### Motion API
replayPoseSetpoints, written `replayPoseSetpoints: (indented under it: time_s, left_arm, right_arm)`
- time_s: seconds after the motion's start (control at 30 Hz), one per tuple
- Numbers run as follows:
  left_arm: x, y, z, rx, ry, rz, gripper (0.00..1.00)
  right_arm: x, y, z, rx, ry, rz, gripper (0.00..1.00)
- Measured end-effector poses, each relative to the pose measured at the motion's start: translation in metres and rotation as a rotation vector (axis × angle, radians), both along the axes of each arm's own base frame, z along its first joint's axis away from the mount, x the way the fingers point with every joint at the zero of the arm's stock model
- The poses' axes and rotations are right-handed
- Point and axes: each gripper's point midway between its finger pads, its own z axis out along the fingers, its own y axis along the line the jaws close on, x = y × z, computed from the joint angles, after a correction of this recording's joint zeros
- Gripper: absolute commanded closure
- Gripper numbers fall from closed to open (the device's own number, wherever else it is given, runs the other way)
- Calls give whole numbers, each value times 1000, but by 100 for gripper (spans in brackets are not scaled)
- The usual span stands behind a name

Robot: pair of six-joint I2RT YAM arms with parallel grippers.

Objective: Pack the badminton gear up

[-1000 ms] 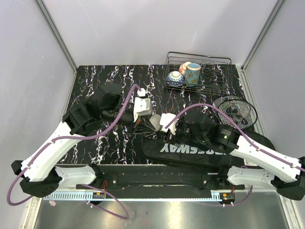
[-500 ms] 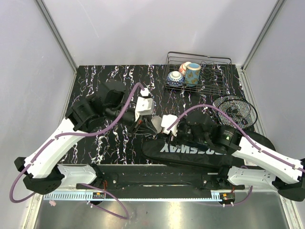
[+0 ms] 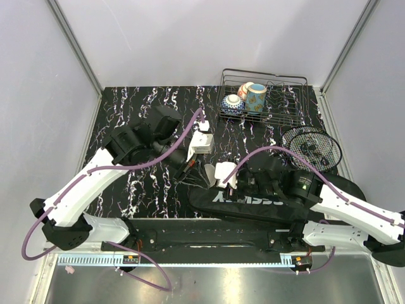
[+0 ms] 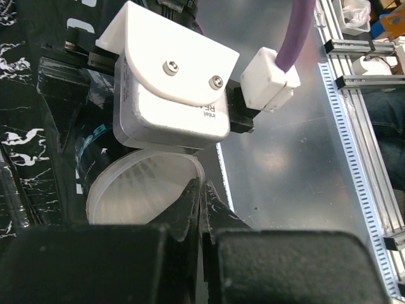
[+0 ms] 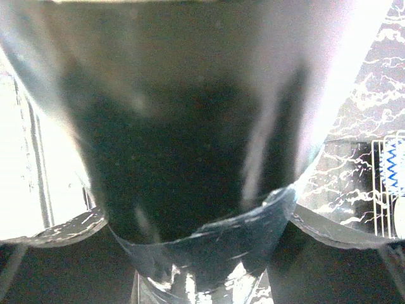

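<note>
2 rackets; 1 ea: bag, shuttle, tube

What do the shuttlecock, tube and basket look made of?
The shuttlecock looks like off-white plastic, translucent with moulded ribs. The tube seems clear glossy plastic: see-through wall, glare streaks. The basket looks like thin metal wire.

White lettering runs upside down along the bag at lower centre, partly covered; a "Y" at its left end and "SS" further right read clearly. In the left wrist view, the camera housing shows "RE" beside small print like "intel".
</note>
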Motion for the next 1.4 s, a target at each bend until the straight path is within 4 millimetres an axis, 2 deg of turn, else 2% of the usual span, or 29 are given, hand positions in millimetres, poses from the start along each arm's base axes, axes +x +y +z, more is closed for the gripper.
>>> replayPoseSetpoints:
  time_s: [0.73,1.2,1.4]
  left_arm:
    - [-21,-5,-21,102,213,-89,99]
    - [-26,-11,-35,161,324,-127,65]
    - [-26,-12,-27,144,331,-103,63]
  right_arm:
    - [-10,-3,-11,-121,-76,116,72]
    - [-15,-11,-20,-207,-88,128,74]
    - [-14,-8,-15,-170,-87,113,75]
